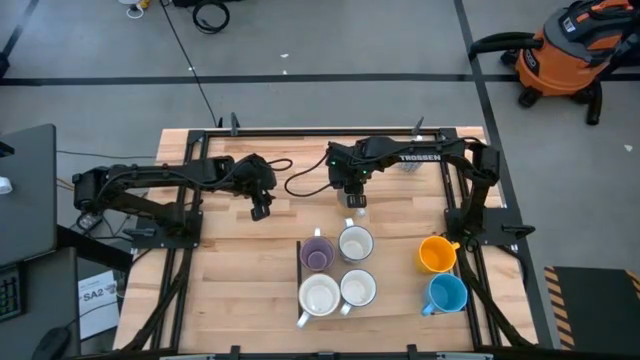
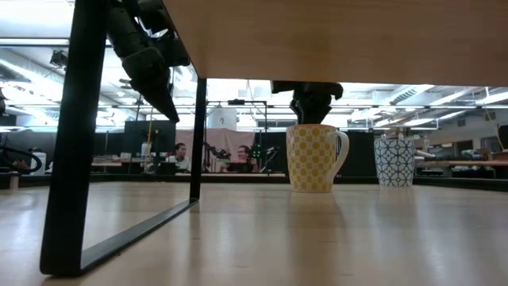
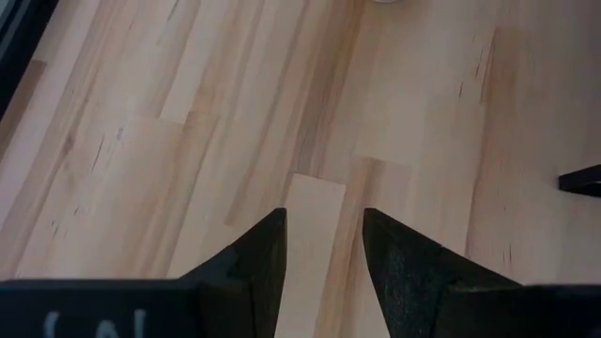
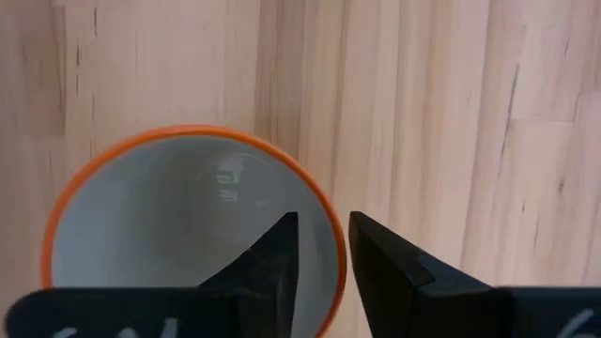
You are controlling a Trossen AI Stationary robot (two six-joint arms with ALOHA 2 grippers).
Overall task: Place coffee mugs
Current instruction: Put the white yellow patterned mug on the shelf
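My right gripper (image 1: 355, 200) hangs over a yellow-patterned mug with an orange rim (image 4: 188, 136) and is closing on its wall; the mug stands on the table (image 2: 313, 157) just beyond the group. Near the middle stand a purple mug (image 1: 318, 253) and three white ones, with an orange mug (image 1: 437, 254) and a blue mug (image 1: 447, 294) to their right. A blue-patterned mug (image 2: 394, 161) stands farther back on the right. My left gripper (image 1: 260, 208) hovers open over bare wood (image 3: 324, 235), left of the mugs. My right gripper (image 4: 324, 230) is about to grip the yellow-patterned mug by its rim (image 4: 335, 258). One finger (image 4: 272, 258) is inside the mug and the other (image 4: 385, 268) is outside, not yet pinching the wall. The fingers come from above, pointing down. The mug stands upright with its base on the table (image 2: 313, 189).
A thin black bar (image 1: 300, 262) lies beside the purple mug, and a black frame (image 2: 79, 159) stands close in the low view. Black arm mounts line the table's left and right sides. Bare wood stretches over the near left part (image 1: 235, 290). People sit in the room beyond.
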